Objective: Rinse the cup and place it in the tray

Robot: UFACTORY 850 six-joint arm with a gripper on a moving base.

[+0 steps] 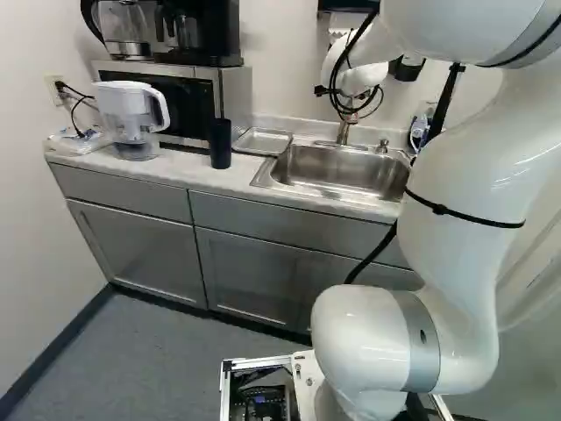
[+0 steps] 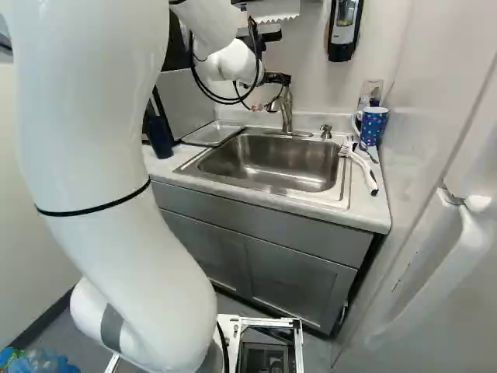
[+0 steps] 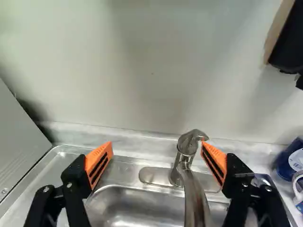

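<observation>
My gripper (image 2: 275,80) is over the back of the sink by the faucet (image 2: 286,113) in the right base view. In the wrist view the gripper (image 3: 157,163) stands wide open, holding nothing. The faucet (image 3: 187,156) rises between its fingers, close to one orange pad (image 3: 214,162); whether they touch I cannot tell. A blue patterned mug (image 2: 373,124) stands at the counter's back right corner, with its handle toward the sink. The metal tray (image 1: 262,141) lies on the counter beside the sink. A dark tumbler (image 1: 220,144) stands upright near the tray.
The sink (image 1: 337,168) is set into the counter. A brush (image 2: 361,167) lies along its rim. A soap dispenser pump (image 2: 326,132) is beside the faucet. A white pitcher (image 1: 130,118) and a microwave (image 1: 188,101) stand farther along the counter. A wall dispenser (image 2: 344,29) hangs above.
</observation>
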